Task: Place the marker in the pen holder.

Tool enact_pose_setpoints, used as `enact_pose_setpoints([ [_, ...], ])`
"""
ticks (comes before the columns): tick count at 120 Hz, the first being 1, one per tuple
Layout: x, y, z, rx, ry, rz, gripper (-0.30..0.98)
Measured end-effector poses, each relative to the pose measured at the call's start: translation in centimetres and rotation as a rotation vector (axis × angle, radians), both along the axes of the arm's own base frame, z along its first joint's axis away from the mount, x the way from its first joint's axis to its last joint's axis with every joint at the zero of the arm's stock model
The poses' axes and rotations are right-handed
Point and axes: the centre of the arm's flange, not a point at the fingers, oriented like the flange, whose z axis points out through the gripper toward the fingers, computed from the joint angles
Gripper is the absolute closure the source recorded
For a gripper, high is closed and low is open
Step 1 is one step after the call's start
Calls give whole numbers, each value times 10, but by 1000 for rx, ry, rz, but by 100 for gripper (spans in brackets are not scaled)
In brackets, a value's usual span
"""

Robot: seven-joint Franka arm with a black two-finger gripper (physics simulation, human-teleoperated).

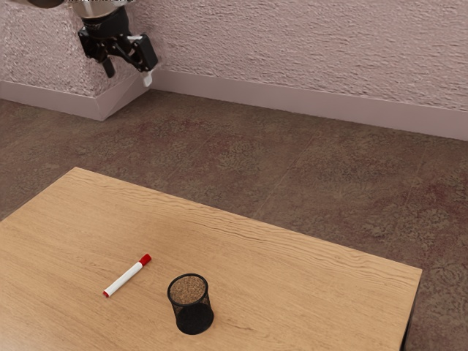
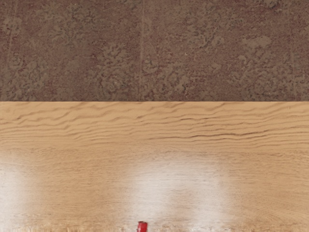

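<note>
"Gripper (image 1: pixel 129 73)?"
"Spread, the two fingers well apart; it's up high at the exterior view's upper left, fingers pointing down; pale arm (image 1: pixel 107 6) above it."
"Marker (image 1: pixel 126 278)?"
"Lying flat on the wood surface (image 1: pixel 285 278); white barrel, red cap (image 1: pixel 146 259), small red end; cap points toward the surface's far edge, and slants to the exterior view's right."
"Pen holder (image 1: pixel 194 316)?"
"Upright on the same surface; black mesh cup, round open top; near the marker, over on the exterior view's right of it, the two apart."
"Wrist view, quick?"
"Wood grain with pale shine on it; a bit of the red cap at the picture's edge; patterned brown floor (image 2: pixel 140 48) beyond the surface's straight edge."
"Background?"
"Rough pinkish wall (image 1: pixel 307 51); plain baseboard (image 1: pixel 292 102) along its foot."
</note>
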Motion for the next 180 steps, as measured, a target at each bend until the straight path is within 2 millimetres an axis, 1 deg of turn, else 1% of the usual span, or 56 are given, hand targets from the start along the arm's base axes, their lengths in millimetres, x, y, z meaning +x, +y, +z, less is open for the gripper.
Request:
enact_pose_setpoints([
  [4,-1,6,-3,1,14,14,0],
  [16,-8,20,-20,2,62,47,0],
  [19,-8,23,-26,3,76,53,0],
  [21,-8,24,-34,3,93,57,0],
  [29,-1,37,-95,7,215,86,0],
  [35,-1,48,-143,8,298,108,0],
  [40,-8,54,-185,7,369,125,0],
  [49,-25,60,-262,6,464,140,0],
  [51,-29,61,-276,6,476,141,0],
  [54,-33,62,-294,5,487,143,0],
  [58,-38,62,-313,4,492,145,0],
  [71,-35,65,-358,6,491,149,0],
  [77,-31,66,-370,7,481,147,0],
  [95,-23,62,-395,13,467,124,0],
  [102,-21,66,-406,12,470,124,0],
  [112,-19,72,-416,9,470,119,0],
  [128,-19,73,-438,3,498,96,0],
  [151,-23,73,-453,-7,547,62,0],
  [165,-22,73,-457,-14,561,45,0],
  [180,-14,74,-461,-14,562,26,0],
])
